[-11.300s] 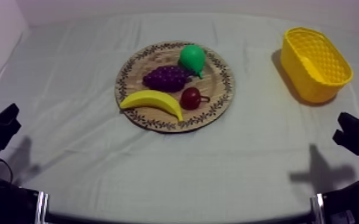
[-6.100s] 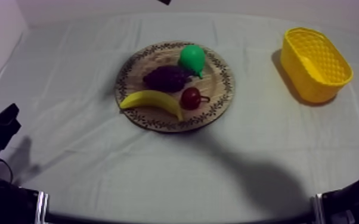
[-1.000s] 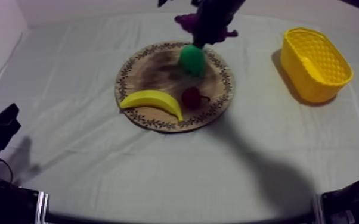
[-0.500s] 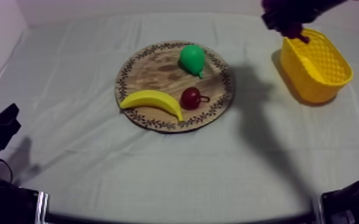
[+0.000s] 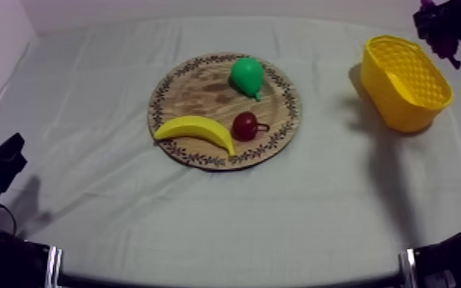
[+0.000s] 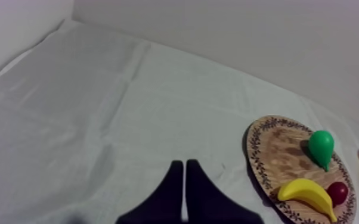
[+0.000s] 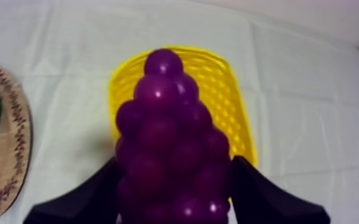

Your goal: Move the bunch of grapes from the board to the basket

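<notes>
The purple bunch of grapes (image 7: 169,143) hangs in the air with my right gripper (image 7: 176,168) shut on it, one black finger (image 7: 86,199) on each side. In the top view that gripper (image 5: 444,27) is high at the far right, just past the far rim of the yellow basket (image 5: 406,73). In the right wrist view the basket (image 7: 220,89) lies right behind the grapes. The round wooden board (image 5: 195,88) holds a green pear (image 5: 246,75), a banana (image 5: 197,130) and a small red fruit (image 5: 243,125). My left gripper (image 6: 185,179) is shut on nothing, low at the table's left.
From the left wrist view the board (image 6: 283,146) with the pear (image 6: 321,148), banana (image 6: 306,193) and small red fruit (image 6: 337,192) lies off to one side over bare cloth. A wide stretch of cloth separates board and basket.
My right gripper has carried the grapes rightward, from above the board's far rim to the basket's far side. Everything on the board stayed put, as did the left arm.
</notes>
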Controlling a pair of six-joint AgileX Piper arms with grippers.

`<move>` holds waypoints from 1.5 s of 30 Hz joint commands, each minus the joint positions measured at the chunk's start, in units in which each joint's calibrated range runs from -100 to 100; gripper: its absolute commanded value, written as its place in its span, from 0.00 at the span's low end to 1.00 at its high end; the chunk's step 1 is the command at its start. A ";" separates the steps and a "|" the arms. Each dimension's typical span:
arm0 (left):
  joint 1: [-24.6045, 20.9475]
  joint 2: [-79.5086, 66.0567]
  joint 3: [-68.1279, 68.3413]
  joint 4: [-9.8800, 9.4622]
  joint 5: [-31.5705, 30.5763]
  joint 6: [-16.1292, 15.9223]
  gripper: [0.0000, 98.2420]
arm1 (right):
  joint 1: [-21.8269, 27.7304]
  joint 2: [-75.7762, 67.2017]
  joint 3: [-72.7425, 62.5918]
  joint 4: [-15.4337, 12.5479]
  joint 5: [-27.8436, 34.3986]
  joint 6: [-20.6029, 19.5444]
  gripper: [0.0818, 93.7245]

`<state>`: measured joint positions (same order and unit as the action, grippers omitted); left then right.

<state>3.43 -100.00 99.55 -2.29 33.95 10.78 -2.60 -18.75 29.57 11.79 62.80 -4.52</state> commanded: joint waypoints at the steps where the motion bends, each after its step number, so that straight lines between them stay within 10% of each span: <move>1: 0.01 0.00 0.00 0.01 0.00 -0.01 0.00 | 1.14 1.05 -0.43 0.03 -0.77 -0.17 0.33; 45: 0.01 0.00 0.00 0.01 0.00 -0.01 0.00 | 5.75 33.77 -6.84 -2.46 -18.95 1.98 0.37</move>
<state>3.43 -100.00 99.55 -2.29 33.95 10.78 3.04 15.25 22.58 9.92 44.20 -2.86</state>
